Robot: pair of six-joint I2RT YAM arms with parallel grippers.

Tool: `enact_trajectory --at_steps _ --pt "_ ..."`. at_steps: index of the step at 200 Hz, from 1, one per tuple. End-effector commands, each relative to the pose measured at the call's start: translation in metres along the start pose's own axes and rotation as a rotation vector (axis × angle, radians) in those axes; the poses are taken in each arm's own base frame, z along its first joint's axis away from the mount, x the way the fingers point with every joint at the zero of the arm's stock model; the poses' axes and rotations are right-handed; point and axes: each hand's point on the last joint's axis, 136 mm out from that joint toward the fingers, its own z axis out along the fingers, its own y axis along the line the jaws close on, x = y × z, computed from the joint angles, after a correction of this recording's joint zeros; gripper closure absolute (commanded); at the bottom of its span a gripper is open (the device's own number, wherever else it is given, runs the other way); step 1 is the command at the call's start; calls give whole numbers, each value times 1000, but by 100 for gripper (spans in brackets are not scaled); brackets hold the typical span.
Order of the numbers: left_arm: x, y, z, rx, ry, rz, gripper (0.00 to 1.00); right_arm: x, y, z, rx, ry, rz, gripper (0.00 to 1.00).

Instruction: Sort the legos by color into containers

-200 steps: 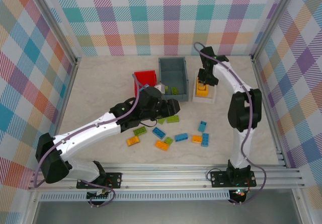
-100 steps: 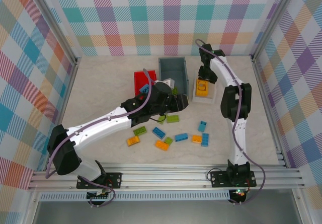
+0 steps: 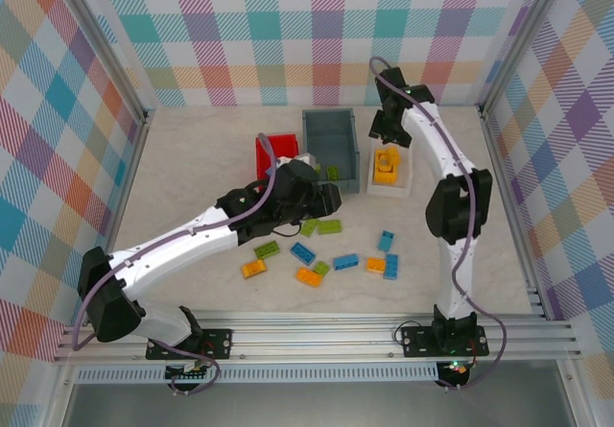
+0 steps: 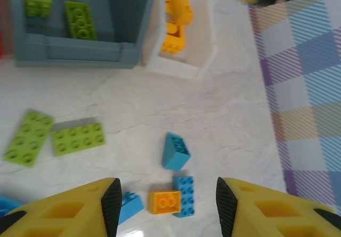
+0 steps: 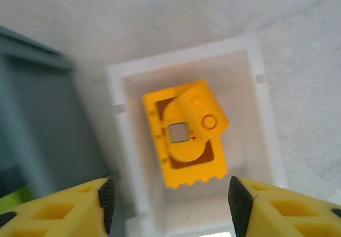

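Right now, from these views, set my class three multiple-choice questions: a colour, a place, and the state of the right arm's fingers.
1. The studded bricks inside the deep grey plastic bin are: A lime green; B blue; C red.
2. The large orange rectangular frame piece lies: A in the grey bin; B in the shallow white plastic tray; C outside every container.
3. The right arm's fingers are: A open and empty; B shut on the frame piece; C shut on the tray's rim.
Answers: 1 A, the left wrist view shows two green bricks there. 2 B, it sits inside the tray's walls. 3 A, they stand apart above the tray with nothing between.
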Motion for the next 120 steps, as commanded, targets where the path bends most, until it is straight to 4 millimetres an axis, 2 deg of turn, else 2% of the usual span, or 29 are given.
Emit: enact_trajectory --at_steps 1,13,25,41,53,74,86,97,120 --pt "3 35 -14 -144 20 33 48 -12 9 -75 -105 -152 -33 40" --pt "5 47 -15 -183 42 36 48 -6 16 -105 -171 -223 -76 40" --pt "7 58 -14 -214 66 52 48 9 23 -132 -235 -280 -136 39" --pt "10 66 -8 -239 99 98 47 41 27 -158 -327 -299 -207 39" --pt "12 72 -4 -258 122 142 46 74 29 -170 -402 -279 -257 39" --pt "16 95 2 -345 166 170 45 141 38 -185 -568 -195 -358 39" --pt "20 109 4 -388 186 152 45 179 35 -188 -602 -135 -399 38" --pt "27 113 9 -376 213 132 44 213 35 -193 -676 -78 -443 37" --pt "50 121 20 -389 272 24 43 268 18 -184 -659 26 -485 36"
